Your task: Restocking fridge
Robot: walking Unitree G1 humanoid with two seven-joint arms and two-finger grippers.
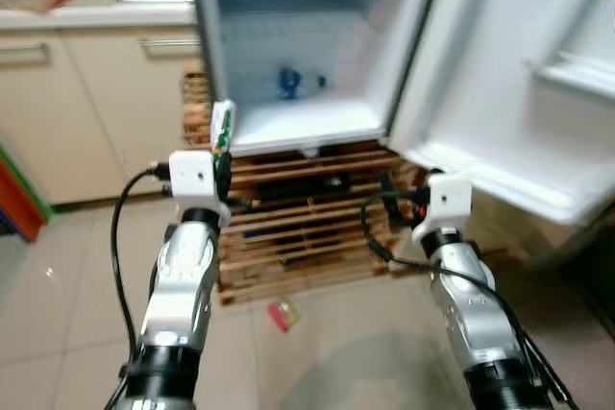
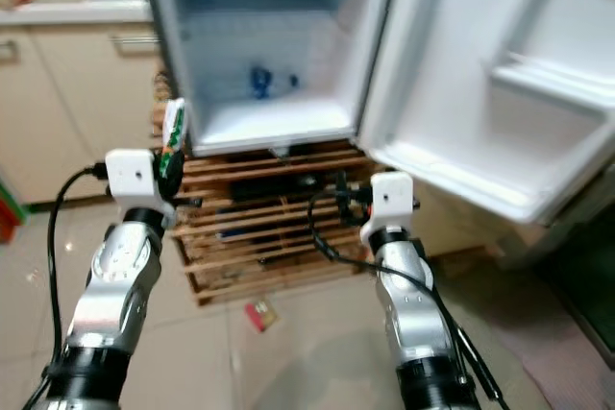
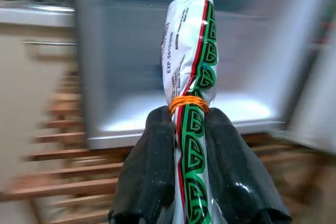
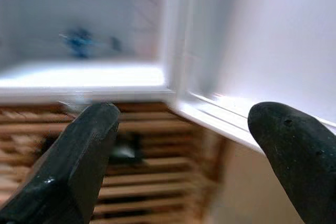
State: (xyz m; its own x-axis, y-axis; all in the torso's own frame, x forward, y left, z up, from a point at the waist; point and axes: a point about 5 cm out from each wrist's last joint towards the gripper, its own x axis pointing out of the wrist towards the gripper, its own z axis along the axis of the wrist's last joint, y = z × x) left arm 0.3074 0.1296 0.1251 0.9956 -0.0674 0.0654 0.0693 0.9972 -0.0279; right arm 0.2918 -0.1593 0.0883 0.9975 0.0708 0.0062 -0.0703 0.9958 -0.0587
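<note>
Facing the open fridge point(image 1: 288, 64), we hold our left gripper point(image 3: 190, 129) up in front of its lower left corner, the two black fingers point(image 3: 149, 171) clamped on a white and green packet point(image 3: 191, 61). An orange rubber band point(image 3: 189, 102) circles the packet just above the fingertips, and the packet stands upright, its top reaching above the fridge's bottom edge in the head views. Our right gripper point(image 4: 178, 150) sits lower and further right, below the corner where the fridge body meets its door point(image 1: 519, 74); its fingers point(image 4: 73, 166) stand wide apart with nothing between them.

Inside the fridge, a small blue object point(image 1: 288, 82) sits at the back of the lowest level; we cannot tell what it is. The door swings open to the right of the fridge, its white inner shelves facing us. Under the fridge is a slatted wooden pallet point(image 1: 298, 228), and on the tiled floor point(image 1: 67, 276) just in front of the pallet lies a small reddish scrap point(image 1: 282, 314). Left of the fridge runs a cream cabinet point(image 1: 86, 112) with a pale countertop point(image 1: 96, 14). The wrist views are blurred.
</note>
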